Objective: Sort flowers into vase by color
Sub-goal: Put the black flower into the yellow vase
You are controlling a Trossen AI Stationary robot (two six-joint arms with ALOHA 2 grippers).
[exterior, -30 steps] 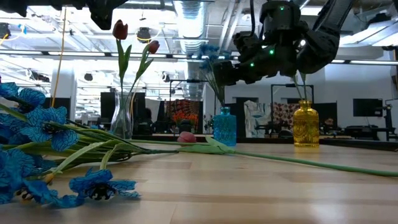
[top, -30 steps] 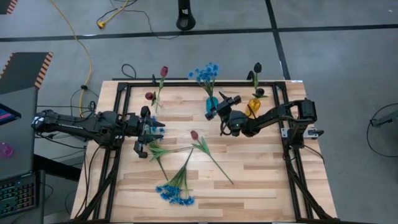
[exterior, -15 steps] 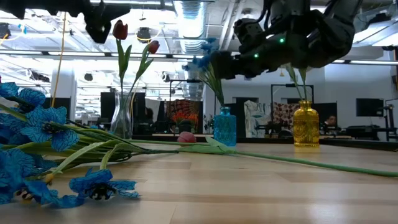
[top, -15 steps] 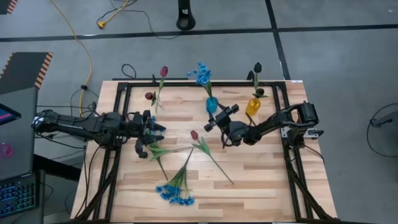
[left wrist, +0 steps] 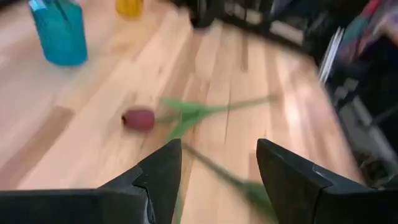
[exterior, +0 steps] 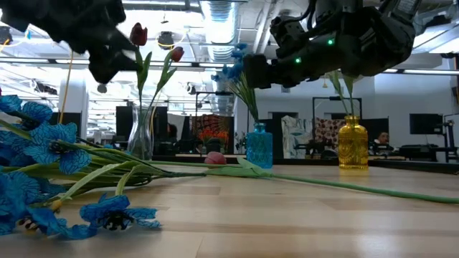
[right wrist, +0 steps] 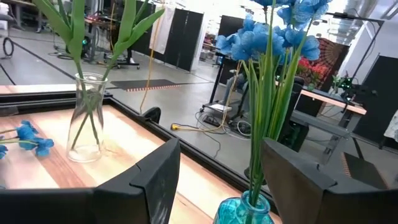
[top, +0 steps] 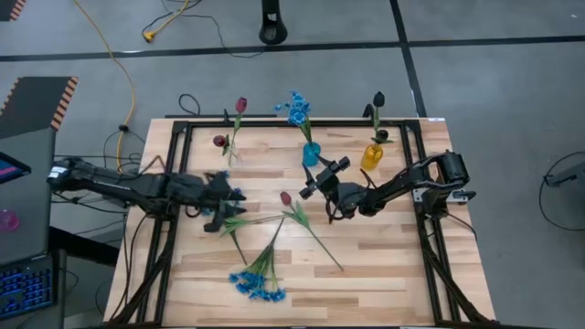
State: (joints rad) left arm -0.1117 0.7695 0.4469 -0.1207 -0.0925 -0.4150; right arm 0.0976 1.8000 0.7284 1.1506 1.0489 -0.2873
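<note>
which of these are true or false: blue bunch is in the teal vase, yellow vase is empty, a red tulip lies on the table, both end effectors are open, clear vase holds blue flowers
1. A blue bunch stands in the teal vase. True.
2. The yellow vase is empty. False: it holds a near-black tulip.
3. A red tulip lies loose on the table. True.
4. Both end effectors are open. True: the left end effector and the right end effector each show spread fingers with nothing between them.
5. The clear vase holds blue flowers. False: it holds two red tulips.
</note>
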